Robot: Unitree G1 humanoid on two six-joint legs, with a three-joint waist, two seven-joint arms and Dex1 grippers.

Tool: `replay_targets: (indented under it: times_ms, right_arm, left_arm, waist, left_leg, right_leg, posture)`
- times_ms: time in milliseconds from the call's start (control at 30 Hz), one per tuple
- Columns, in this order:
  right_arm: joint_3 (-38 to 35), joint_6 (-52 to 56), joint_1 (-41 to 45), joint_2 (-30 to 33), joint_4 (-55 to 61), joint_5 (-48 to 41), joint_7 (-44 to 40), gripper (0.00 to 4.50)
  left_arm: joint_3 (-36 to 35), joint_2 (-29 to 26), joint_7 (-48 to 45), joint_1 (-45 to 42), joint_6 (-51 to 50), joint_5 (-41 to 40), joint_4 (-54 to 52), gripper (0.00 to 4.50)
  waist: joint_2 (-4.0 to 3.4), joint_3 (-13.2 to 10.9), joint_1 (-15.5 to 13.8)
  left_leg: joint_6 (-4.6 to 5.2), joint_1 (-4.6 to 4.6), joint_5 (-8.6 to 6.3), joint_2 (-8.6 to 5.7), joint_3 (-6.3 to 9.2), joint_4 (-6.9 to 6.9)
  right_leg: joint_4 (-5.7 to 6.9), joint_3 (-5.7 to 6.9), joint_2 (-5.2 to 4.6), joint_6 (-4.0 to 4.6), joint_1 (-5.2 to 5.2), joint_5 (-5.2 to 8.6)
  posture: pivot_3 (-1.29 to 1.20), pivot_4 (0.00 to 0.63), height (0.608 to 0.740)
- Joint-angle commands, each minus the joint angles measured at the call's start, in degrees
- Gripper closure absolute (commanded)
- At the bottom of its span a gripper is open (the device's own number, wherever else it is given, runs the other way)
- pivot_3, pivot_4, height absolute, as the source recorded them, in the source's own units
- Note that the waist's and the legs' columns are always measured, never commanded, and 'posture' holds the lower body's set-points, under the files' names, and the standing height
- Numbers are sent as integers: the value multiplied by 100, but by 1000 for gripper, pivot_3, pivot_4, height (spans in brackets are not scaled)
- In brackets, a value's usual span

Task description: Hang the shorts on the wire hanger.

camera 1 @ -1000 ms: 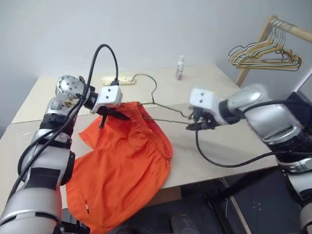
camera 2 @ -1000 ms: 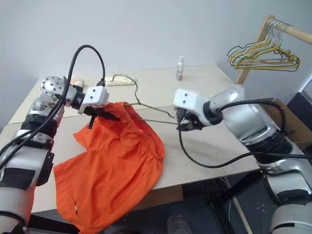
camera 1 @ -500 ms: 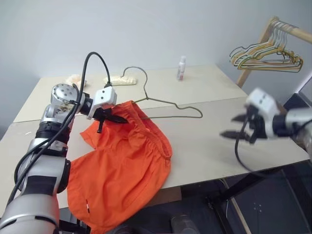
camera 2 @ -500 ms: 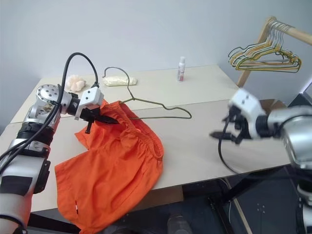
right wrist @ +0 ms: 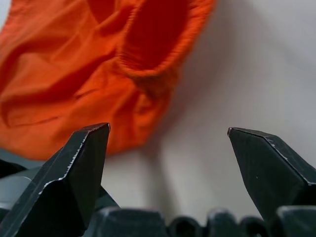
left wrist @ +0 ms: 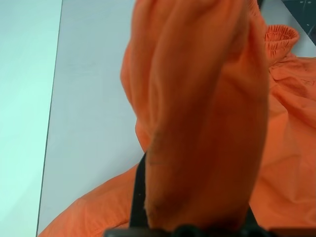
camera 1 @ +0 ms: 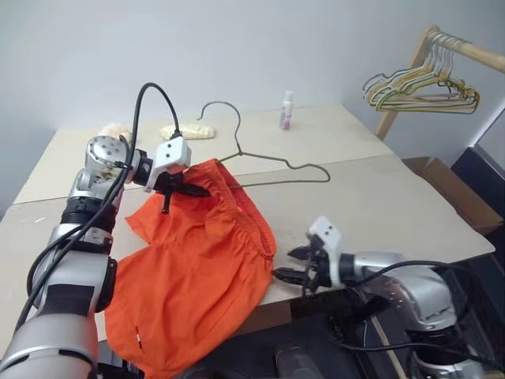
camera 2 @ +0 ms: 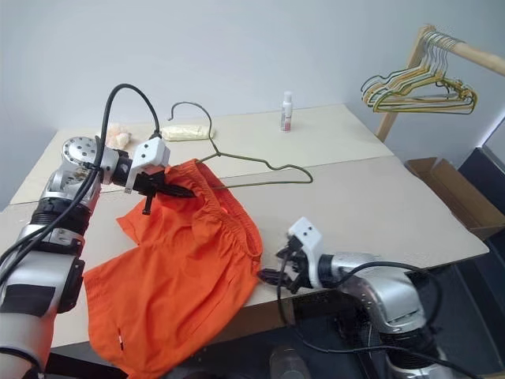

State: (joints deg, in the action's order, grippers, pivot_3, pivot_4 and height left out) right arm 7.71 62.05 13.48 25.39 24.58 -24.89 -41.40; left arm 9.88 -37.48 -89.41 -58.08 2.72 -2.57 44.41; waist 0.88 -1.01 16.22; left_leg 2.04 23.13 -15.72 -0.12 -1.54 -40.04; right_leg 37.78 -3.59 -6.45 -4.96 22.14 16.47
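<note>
Head view, shorts beside right end effector

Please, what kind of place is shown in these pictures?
Probably a lab or test room set up for laundry: a plain table by a bare wall, a rack of hangers, and orange shorts.
</note>
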Motion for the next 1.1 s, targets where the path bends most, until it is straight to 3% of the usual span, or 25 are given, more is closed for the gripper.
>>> replay_targets:
  times_ms: [33,100,233,567,800,900,1100]
  right_arm:
    - [139,70,333,-437,-364,-24,392,60]
    - [187,110,437,-595,-555,-59,472,60]
    - [126,237,560,-752,-732,-189,584,922]
    - [-664,262,549,-188,-802,-522,443,4460]
    - [-1234,457,919,1209,-1171,-1069,-510,4460]
    - [-1012,203,956,2190,-1345,-1040,-1434,4460]
    - [-540,-125,1319,3068,-1851,-886,-2399,4460]
  left_arm:
    - [-202,-47,53,-22,-122,-203,-331,4500]
    - [-209,-56,63,9,-166,-220,-404,4500]
    - [-214,-81,108,53,-234,-265,-516,4500]
    - [-367,-82,318,509,-857,-559,-1254,4500]
    - [-796,-259,670,1632,-1156,-1064,-2562,4500]
    - [-824,-721,200,2023,-1255,-1251,-2990,4500]
    - [-707,-1129,-244,2363,-936,-1384,-3249,4500]
  waist:
    - [0,0,6]
    - [0,0,4]
    - [0,0,-5]
    - [0,0,-18]
    - [0,0,-22]
    - [6,4,-35]
    - [-4,-2,-139]
  left_leg:
    - [0,-2,0,-1,0,0]
    - [0,-3,0,-1,0,1]
    - [0,-2,0,-5,8,0]
    - [0,-2,0,-5,11,0]
    - [0,-6,0,-1,10,5]
    - [-1,-6,0,3,12,4]
    - [0,-19,0,2,6,9]
  right_leg:
    - [2,0,0,0,0,0]
    - [5,0,0,0,0,0]
    - [20,0,0,0,3,0]
    - [21,1,-1,0,2,0]
    - [18,0,0,0,-1,0]
    - [18,4,3,0,-2,0]
    - [-17,2,1,0,-27,0]
  posture:
    - [-237,0,740]
    - [-232,0,740]
    - [-226,0,740]
    - [-226,0,740]
    - [-220,0,740]
    - [-207,0,740]
    - [-200,0,740]
